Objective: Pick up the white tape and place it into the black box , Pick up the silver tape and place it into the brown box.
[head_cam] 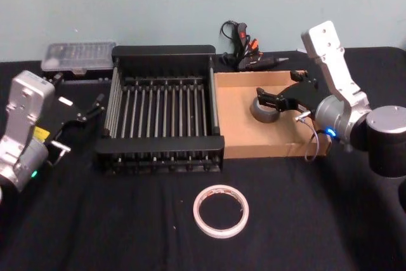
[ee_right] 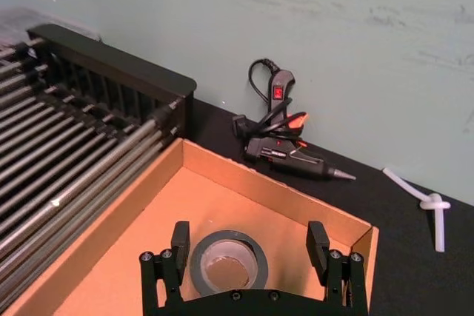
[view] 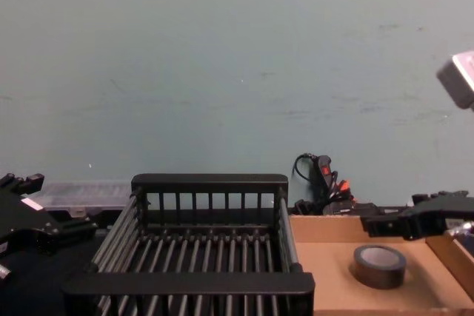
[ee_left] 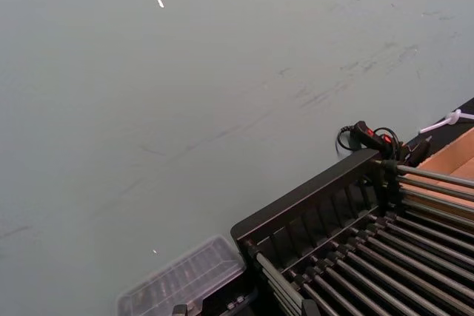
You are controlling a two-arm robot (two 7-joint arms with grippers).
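Two tapes, look: your silver tape sits in the brown box, the right gripper wide open over it. Your white tape lies on the table, before the black box.

Even, soft indoor light falls from above, leaving only faint shadows. The pale teal painted wall looks flat and glare-free, while the matte black cloth surface swallows detail. All views are mildly soft, the head view grainiest.
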